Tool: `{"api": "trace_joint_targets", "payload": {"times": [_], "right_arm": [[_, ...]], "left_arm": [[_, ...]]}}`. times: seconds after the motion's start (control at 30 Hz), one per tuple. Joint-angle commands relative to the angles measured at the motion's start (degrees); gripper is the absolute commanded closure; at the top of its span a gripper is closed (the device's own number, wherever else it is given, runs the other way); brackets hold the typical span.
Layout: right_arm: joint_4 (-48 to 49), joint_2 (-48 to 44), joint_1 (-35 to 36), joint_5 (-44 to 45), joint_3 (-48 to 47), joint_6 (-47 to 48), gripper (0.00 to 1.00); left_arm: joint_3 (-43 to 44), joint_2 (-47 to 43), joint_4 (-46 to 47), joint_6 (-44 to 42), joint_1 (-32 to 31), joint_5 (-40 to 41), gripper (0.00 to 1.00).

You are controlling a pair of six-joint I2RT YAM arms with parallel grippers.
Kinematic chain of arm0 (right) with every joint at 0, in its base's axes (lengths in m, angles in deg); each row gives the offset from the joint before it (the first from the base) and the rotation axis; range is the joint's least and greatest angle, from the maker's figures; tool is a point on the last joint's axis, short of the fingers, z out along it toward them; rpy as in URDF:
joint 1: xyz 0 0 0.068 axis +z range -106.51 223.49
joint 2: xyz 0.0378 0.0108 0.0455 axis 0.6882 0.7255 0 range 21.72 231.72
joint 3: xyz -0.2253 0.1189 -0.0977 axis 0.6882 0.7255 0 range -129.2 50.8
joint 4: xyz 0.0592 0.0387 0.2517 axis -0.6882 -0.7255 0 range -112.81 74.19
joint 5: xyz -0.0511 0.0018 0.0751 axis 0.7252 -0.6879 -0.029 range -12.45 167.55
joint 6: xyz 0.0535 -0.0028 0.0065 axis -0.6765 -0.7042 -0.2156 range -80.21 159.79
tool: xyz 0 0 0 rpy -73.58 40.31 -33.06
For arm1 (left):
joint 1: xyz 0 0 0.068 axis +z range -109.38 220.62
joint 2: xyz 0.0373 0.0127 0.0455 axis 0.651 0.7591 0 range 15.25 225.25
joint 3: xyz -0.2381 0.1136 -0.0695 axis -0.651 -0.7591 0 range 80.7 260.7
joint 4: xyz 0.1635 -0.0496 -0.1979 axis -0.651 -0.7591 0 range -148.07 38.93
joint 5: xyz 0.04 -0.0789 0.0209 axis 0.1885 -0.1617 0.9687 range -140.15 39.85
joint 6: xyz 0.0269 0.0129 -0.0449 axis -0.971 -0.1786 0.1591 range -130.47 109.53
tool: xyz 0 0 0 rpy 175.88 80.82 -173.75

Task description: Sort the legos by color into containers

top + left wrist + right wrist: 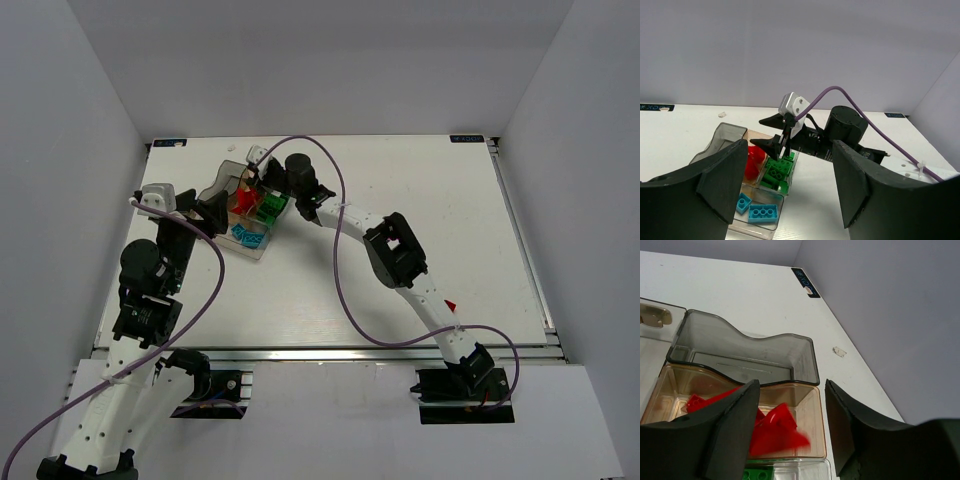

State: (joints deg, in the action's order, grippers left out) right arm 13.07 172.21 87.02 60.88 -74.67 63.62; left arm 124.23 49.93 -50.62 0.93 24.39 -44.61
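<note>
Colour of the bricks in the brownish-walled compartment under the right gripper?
Red bricks, clearest in the right wrist view.

Even, soft white light; little shadow or glare.
The table (400, 170) is lit brightly and evenly from above; only faint shadows are cast beside the arms (410, 270). The surrounding walls (330, 60) are rendered duller grey. In the right wrist view the red bricks (777, 432) are smeared by blur, and the dark fingers (725, 435) close to the lens are shown soft.

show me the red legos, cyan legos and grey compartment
red legos (774, 430), right wrist view, middle of pile
cyan legos (763, 213), left wrist view, top of larger brick
grey compartment (730, 342), right wrist view, far wall
</note>
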Motion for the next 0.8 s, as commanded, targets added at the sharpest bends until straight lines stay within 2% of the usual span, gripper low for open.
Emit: {"api": "trace_joint_targets", "payload": {"times": [0.0,0.1,0.2,0.3,0.33,0.4,0.43,0.47,0.5,0.53,0.57,0.63,0.67,0.7,0.73,0.77], "right_arm": [[3.7,-0.6,-0.3,-0.1,-2.0,0.6,0.39],[4.0,-1.8,-0.3,0.4,-0.8,0.2,0.4],[2.0,-7.0,-0.9,1.3,1.1,-2.5,0.5],[-15.4,-12.1,-2.7,-0.9,-3.3,-5.4,0.73],[-20.1,-13.6,-5.1,-6.2,-3.4,-5.4,0.84],[-34.5,-20.1,-6.7,-13.9,-0.4,-2.8,0.9],[-40.3,-22.2,-8.6,-21.7,2.2,4.2,0.89],[-55.0,-26.1,-9.1,-24.5,3.1,10.0,0.85],[-62.6,-28.1,-9.6,-26.6,4.2,16.1,0.79],[-69.9,-32.2,-10.5,-27.7,5.7,28.9,0.67],[-81.6,-34.3,-10.7,-26.7,10.5,35.1,0.62],[-87.0,-41.6,-11.1,-20.9,17.7,43.2,0.51],[-88.4,-43.6,-11.6,-18.8,24.6,43.9,0.5],[-89.7,-45.8,-12.1,-16.2,28.0,43.9,0.48],[-89.5,-49.8,-12.4,-12.6,31.2,43.7,0.34],[-88.0,-51.7,-13.9,-10.1,38.5,39.5,0.28]], "left_arm": [[-0.5,0.0,0.4,-0.1,0.3,0.3,0.22],[-0.5,0.2,0.5,-0.1,0.3,0.4,0.22],[-0.5,0.7,0.4,-0.2,0.3,0.3,0.22],[-0.6,0.7,0.7,-0.1,0.3,-0.5,0.26],[-0.6,0.7,0.8,0.0,0.3,-0.9,0.3],[-0.6,0.7,1.0,0.3,0.3,-2.2,0.38],[-0.6,0.7,1.1,0.4,0.3,-2.6,0.43],[-0.6,0.7,1.2,0.7,0.3,-3.5,0.54],[-0.6,0.7,1.3,0.7,0.3,-3.8,0.59],[-0.5,0.7,1.4,0.8,0.3,-4.2,0.63],[-0.5,0.9,1.5,1.0,0.3,-4.9,0.67],[-0.5,1.1,1.7,1.1,0.3,-5.4,0.67],[-0.5,1.2,1.7,1.3,0.3,-5.5,0.67],[-0.5,1.3,1.7,1.3,0.3,-5.5,0.62],[-0.5,1.4,1.6,1.4,0.3,-5.5,0.57],[-0.5,1.4,1.7,1.5,0.3,-5.5,0.52]]}}
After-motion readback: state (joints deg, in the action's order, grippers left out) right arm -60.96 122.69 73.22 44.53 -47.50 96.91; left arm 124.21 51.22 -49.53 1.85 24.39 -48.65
